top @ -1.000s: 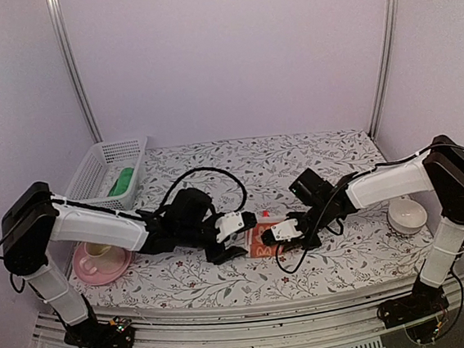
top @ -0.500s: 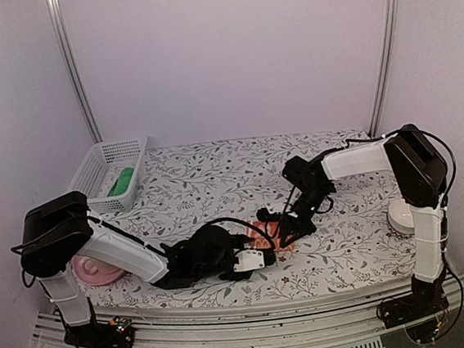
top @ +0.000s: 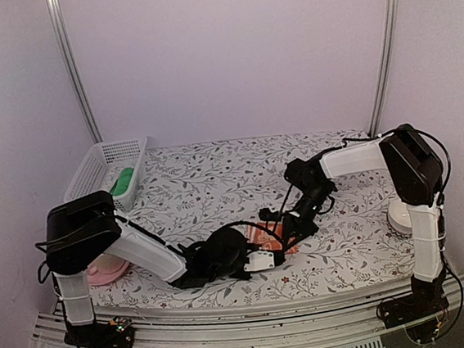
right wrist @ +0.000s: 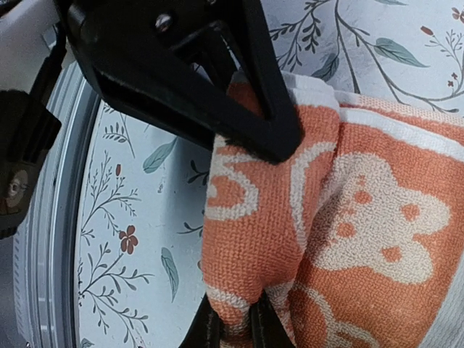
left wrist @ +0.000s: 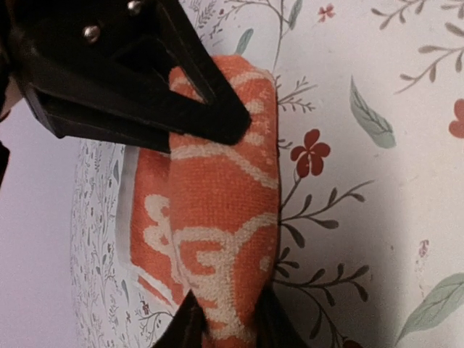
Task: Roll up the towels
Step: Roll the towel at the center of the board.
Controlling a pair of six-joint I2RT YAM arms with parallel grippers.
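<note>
Near the front-centre of the flower-print bench (top: 208, 176), both arms converge low on the orange-red terry towel (right wrist: 377, 217) with its white pattern.

- Left end effector (left wrist: 226, 225): jaws closed down to the thickness of a plump fold, one finger on either side of it. The fold runs lengthwise between them, with a flat strip of cloth lying alongside on the bench.
- Right end effector (right wrist: 257, 232): same arrangement from the opposite side, jaws narrowed onto a thick doubled-over edge. The flat remainder, with its white hem, spreads away from the grip.
- Reading: each arm appears to hold one end of the same turned-over edge. This is probably so the fold stays even across the width, and so neither end lags or slips loose as it is rolled.
- The low, slanting approach keeps the fingers level with the cloth instead of pressing it into the bench.
- Progress, as a judgement: the roll is begun but not finished, since flat cloth remains in both wrist views.
- Plain bright green towel (top: 120, 182): it lies inside the white slatted plastic basket (top: 92, 173) at the far left, well apart from both arms. Whether it is rolled cannot be told from above.
- Risk: if the two grips pull unevenly, the roll could skew into a cone.
</note>
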